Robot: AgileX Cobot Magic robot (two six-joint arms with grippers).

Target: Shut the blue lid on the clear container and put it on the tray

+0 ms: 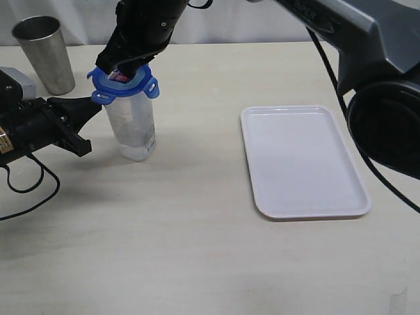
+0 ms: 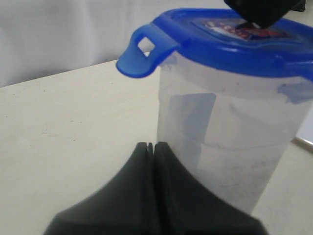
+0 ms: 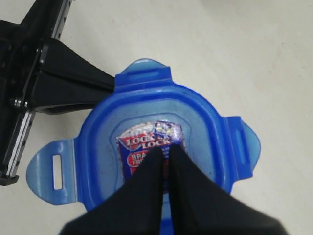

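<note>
White and smooth, the low-rimmed tray (image 1: 305, 197) lies on our right, well apart from the tall translucent container (image 1: 131, 131), which stands upright towards our left. On it sits the glossy blue lid (image 1: 136, 87), rounded-square, its flaps (image 3: 51, 171) splayed outward and so, we judge, not yet latched. Our right gripper (image 3: 166, 148), clenched on nothing, presses its tips onto the sticker (image 3: 146, 139), while our left gripper (image 2: 151, 147), likewise clenched empty, braces the wall; we should push straight down, keep the container steady, then fold each flap.
</note>
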